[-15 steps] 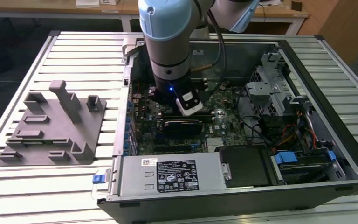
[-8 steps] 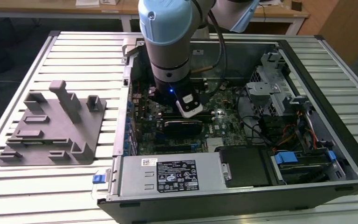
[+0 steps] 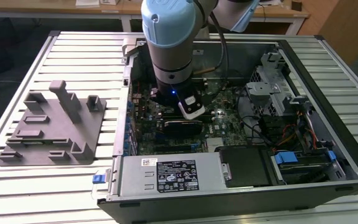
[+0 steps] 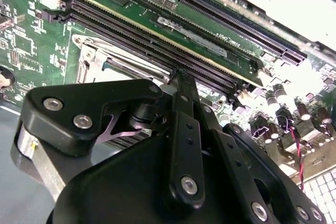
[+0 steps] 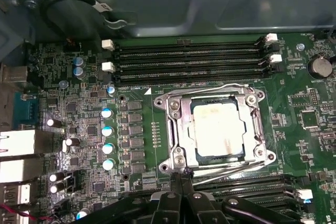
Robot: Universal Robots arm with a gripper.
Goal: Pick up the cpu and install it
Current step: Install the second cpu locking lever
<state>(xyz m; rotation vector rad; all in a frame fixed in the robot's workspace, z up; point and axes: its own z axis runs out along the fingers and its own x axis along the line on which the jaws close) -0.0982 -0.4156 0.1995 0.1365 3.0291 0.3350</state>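
- Cpu [image 5: 218, 130] is sitting flat in the socket frame [image 5: 176, 129], centre of the first wrist view; silver top is facing up and looks level.
- Hand [image 5: 181, 182] is hovering at the frame's lower edge, fingers [image 4: 181, 93] pressed together, holding nothing.
- Judgement: seating looks done. To do well: checking that the chip is lying flush, keeping the closed tips off the lid and the memory slots [image 5: 189, 59].

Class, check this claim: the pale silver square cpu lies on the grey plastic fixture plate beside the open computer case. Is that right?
Not right. The first wrist view shows the pale silver square cpu seated in the metal-framed socket on the green motherboard, inside the case.
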